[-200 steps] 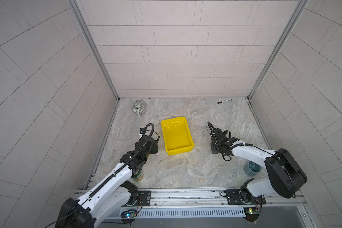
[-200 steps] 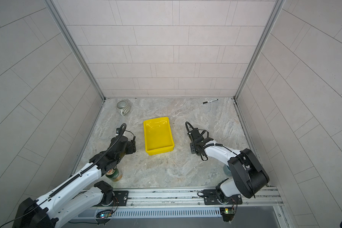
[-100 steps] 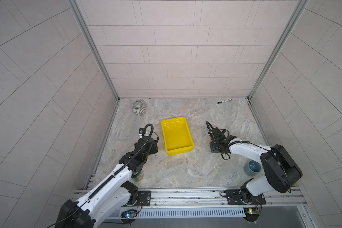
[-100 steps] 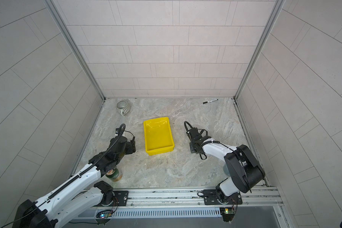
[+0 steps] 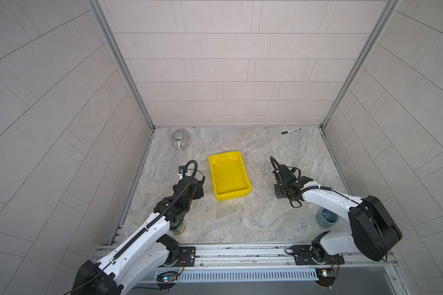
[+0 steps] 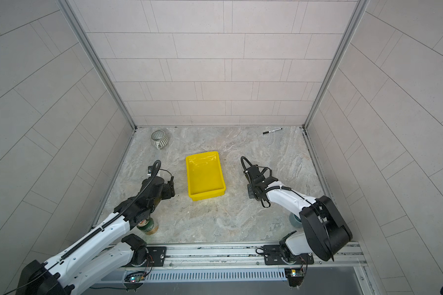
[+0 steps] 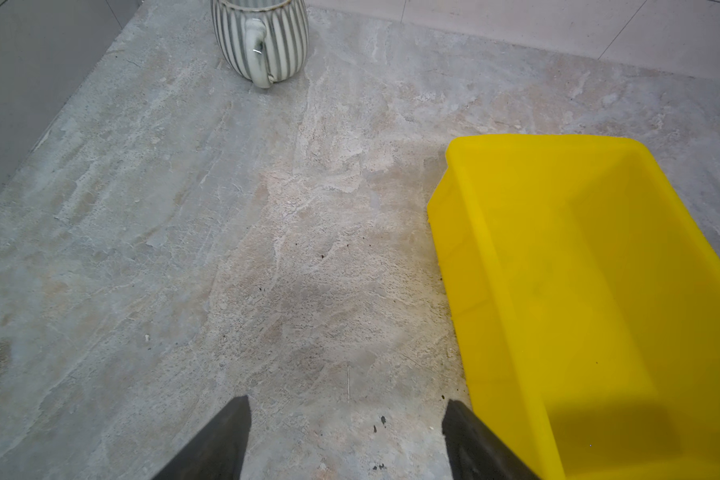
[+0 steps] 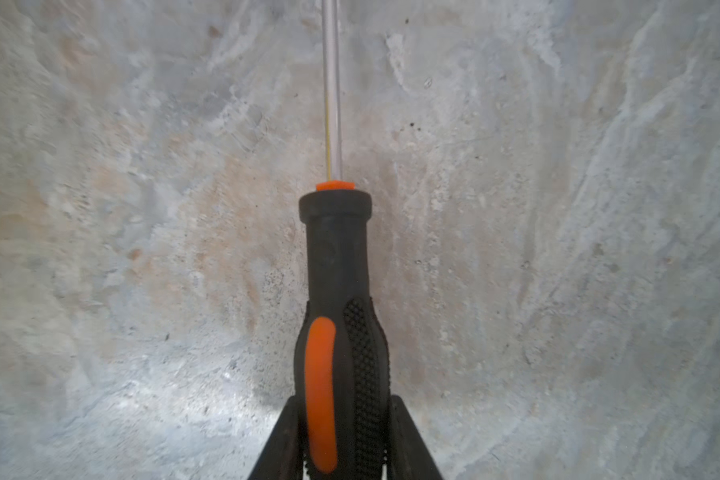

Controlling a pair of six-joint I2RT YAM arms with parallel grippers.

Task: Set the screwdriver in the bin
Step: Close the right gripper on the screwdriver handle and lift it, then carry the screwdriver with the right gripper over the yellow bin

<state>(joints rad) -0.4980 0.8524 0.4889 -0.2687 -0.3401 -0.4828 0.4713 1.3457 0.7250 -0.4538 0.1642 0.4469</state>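
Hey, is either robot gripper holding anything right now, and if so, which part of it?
The right gripper is shut on the screwdriver, pinching the thick end of its handle. The left gripper holds nothing; between its fingers only bare floor shows.

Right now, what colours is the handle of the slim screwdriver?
Black with an orange inlay and orange collar; the slim screwdriver shows best in the right wrist view.

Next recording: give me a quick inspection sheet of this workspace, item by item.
Surface: marbled grey table, some dark specks.
Job's things: screwdriver gripped at its handle; yellow bin holds nothing.
Clutter: ribbed cup, marker pen, blue-grey cup, green jar.
Grippers: right gripper shut on the screwdriver; left gripper holds nothing, its fingers apart.
Cables: black loops on both wrists.
Surroundings: tiled walls, metal rail in front.
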